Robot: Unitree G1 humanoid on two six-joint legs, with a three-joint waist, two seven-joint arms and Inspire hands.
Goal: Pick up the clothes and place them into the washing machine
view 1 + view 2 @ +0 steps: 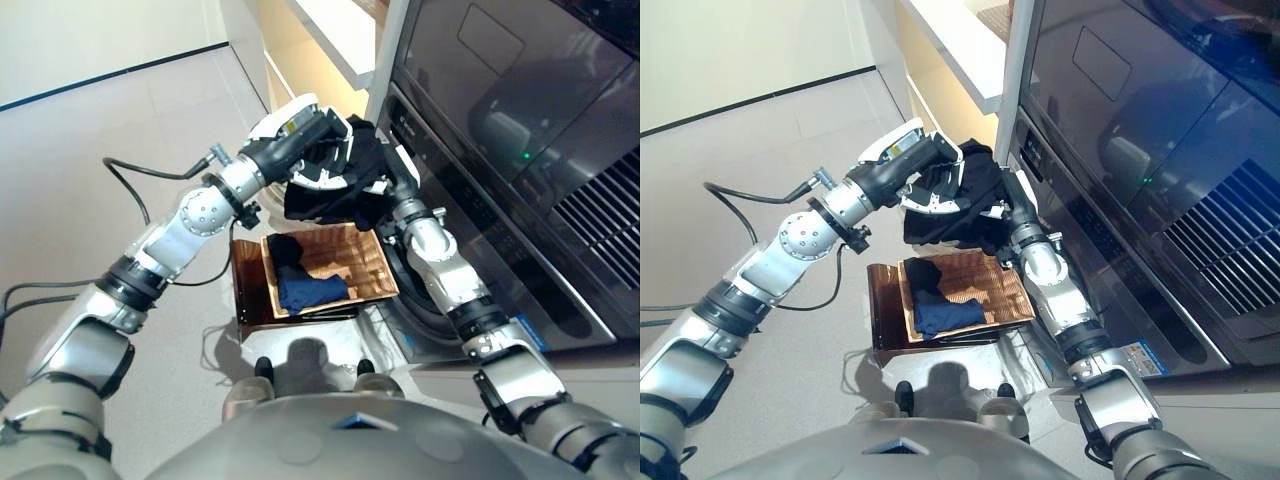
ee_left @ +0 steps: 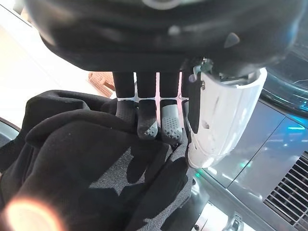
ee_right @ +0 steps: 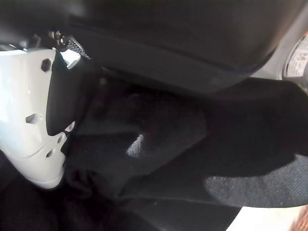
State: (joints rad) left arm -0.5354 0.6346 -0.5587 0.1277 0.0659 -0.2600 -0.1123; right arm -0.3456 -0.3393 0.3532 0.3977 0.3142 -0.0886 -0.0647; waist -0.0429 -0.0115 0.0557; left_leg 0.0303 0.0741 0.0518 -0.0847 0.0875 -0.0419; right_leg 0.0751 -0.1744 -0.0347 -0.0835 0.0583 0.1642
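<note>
A pale tiled floor (image 1: 100,130) runs up to a dark washing machine (image 1: 500,120) on the right, with a wicker basket (image 1: 365,265) on the floor before it holding a blue garment (image 1: 310,292). From the left, the left arm reaches up and across, its left robot hand (image 1: 310,135) pressed against a black garment (image 1: 335,195); in its wrist view the fingers (image 2: 147,120) curl onto the cloth against the white thumb, so it is grasping the garment. The bundle hangs above the basket, between both hands, just beside the machine's front. The right robot hand (image 1: 1015,200) comes up from the lower right into the same cloth; its fingers are buried, so I cannot tell its grip. The machine's opening appears to lie low and to the right of the bundle, nearer the right arm.
</note>
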